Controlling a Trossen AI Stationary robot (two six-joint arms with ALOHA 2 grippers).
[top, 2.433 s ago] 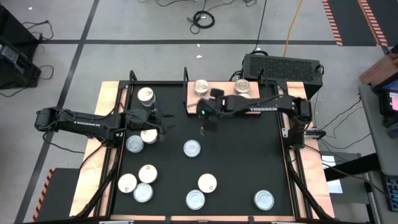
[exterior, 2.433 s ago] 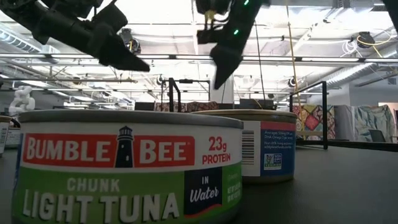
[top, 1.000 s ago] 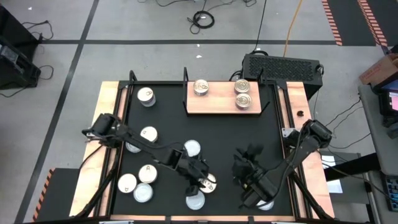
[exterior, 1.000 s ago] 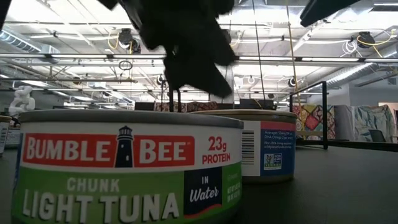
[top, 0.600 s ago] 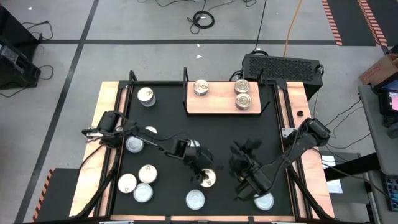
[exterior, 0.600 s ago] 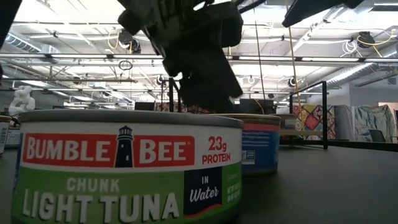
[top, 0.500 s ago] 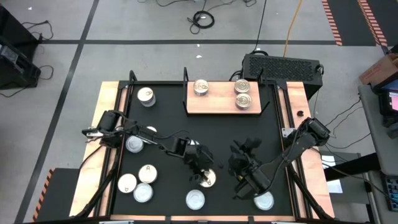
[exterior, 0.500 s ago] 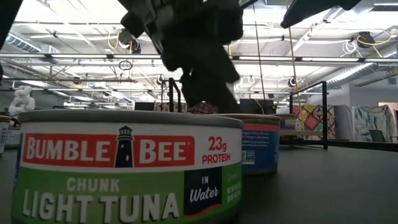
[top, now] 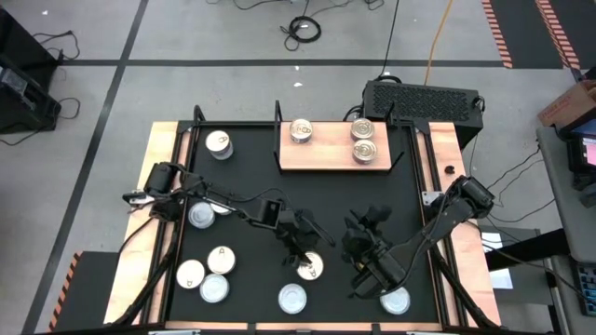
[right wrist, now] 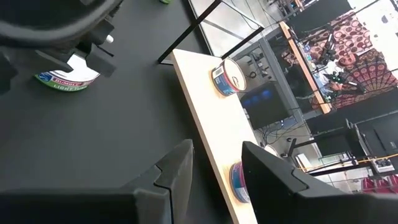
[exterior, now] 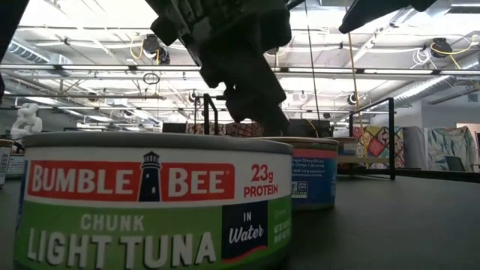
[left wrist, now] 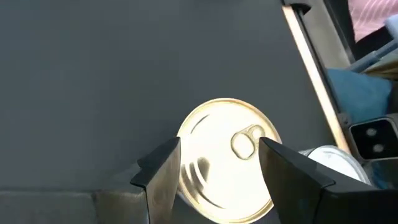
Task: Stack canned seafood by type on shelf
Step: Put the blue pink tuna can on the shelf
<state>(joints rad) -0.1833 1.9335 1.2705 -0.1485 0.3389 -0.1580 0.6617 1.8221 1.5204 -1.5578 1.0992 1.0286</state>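
Both arms reach low over the mat, left tool [left wrist: 217, 168] spread astride a gold-topped tin [left wrist: 225, 158], right tool [right wrist: 214, 168] parted, empty.

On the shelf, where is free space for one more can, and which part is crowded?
The shelf is bare in the middle, between the left can and the two right cans, and along its front edge. Its right end is crowded.

Three tins [top: 363, 140] on the shelf [top: 333, 156] at the mat's [top: 410, 200] far edge, others scattered nearer.
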